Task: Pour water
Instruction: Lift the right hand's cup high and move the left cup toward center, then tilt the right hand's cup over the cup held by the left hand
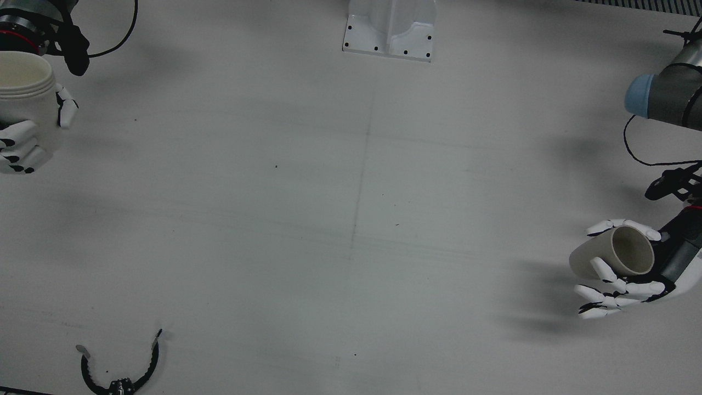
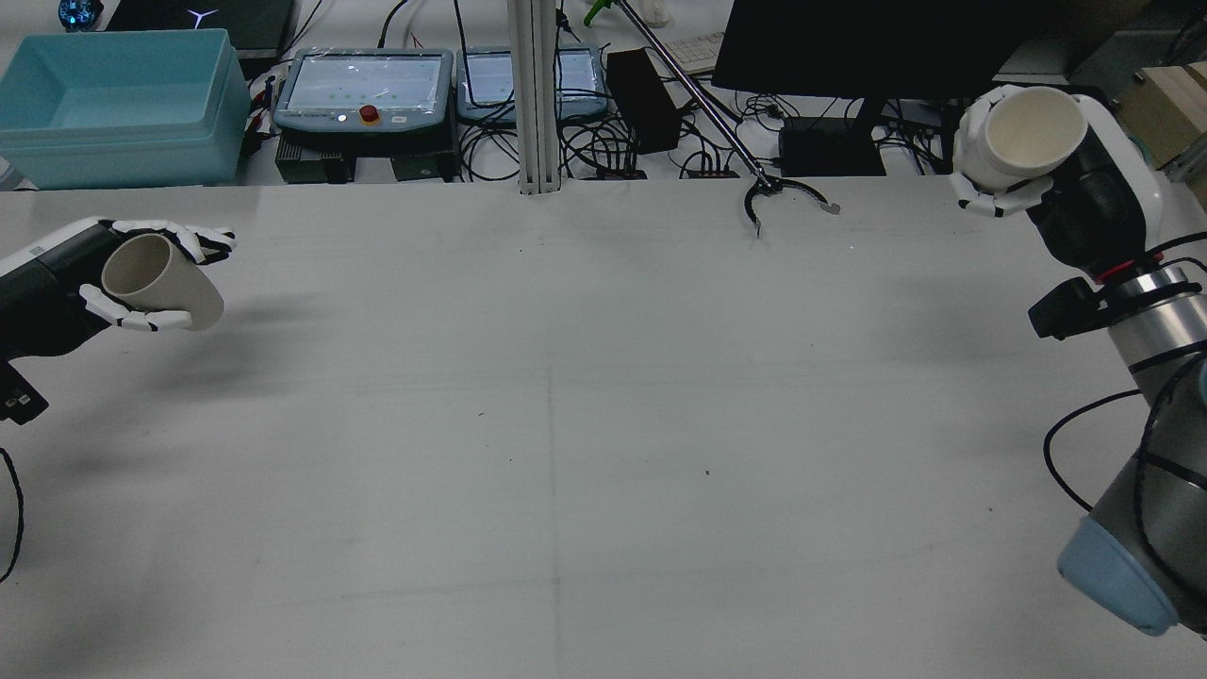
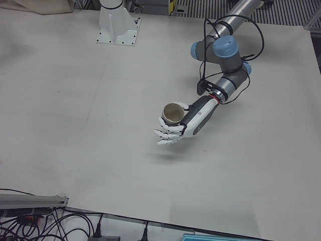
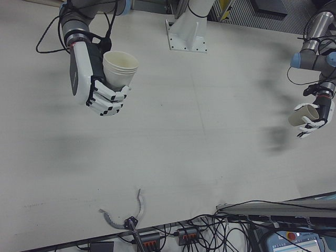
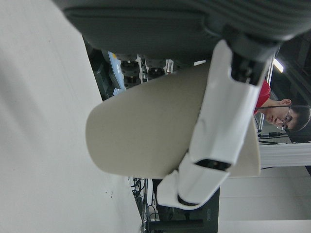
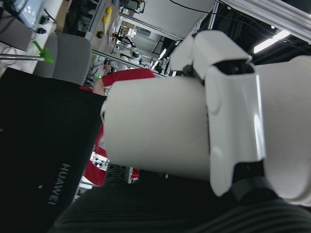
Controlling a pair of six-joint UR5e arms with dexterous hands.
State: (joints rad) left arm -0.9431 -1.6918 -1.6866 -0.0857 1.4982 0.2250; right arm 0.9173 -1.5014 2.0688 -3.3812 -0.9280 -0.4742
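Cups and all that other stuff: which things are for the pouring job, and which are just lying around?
For the job:
- beige cup in the left hand
- white cup in the right hand

Just lying about:
- black grabber claw on the table
- blue bin behind the table
- tablets

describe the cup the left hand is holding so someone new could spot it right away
In the rear view, look to the far left edge of the white table. There the left hand holds a beige cup above it, roughly upright. The right hand's white cup is whiter and ribbed near its rim.
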